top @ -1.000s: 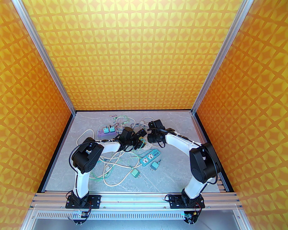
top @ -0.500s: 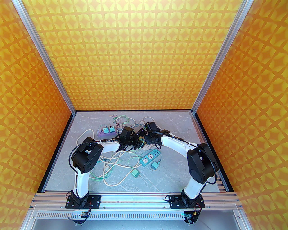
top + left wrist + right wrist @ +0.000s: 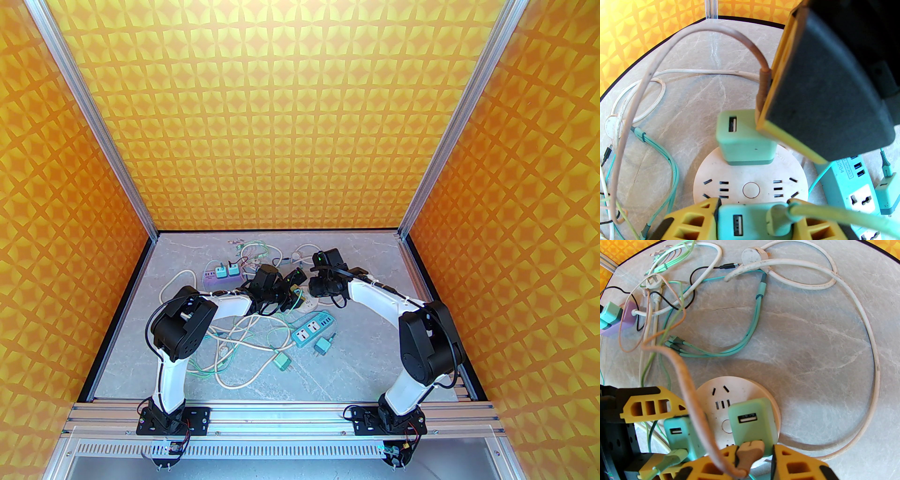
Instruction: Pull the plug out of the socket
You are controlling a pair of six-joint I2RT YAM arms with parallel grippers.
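Right gripper [image 3: 752, 451], swung outward, is clamped on pink-corded plug [image 3: 752, 418], left gripper [image 3: 753, 204] on green-corded plug [image 3: 740, 220]; straight pulling is needed to finish extraction.

Round socket [image 3: 308, 307] amid tangled cables [image 3: 229, 335]

A round white socket [image 3: 751, 185] lies flat near the middle of the table [image 3: 375, 365], with two mint-green USB plugs upright at opposite rims of its face: one plug [image 3: 752, 422] carries a beige cable [image 3: 679, 371], the other plug [image 3: 745, 220] a pale green cable [image 3: 834, 211].
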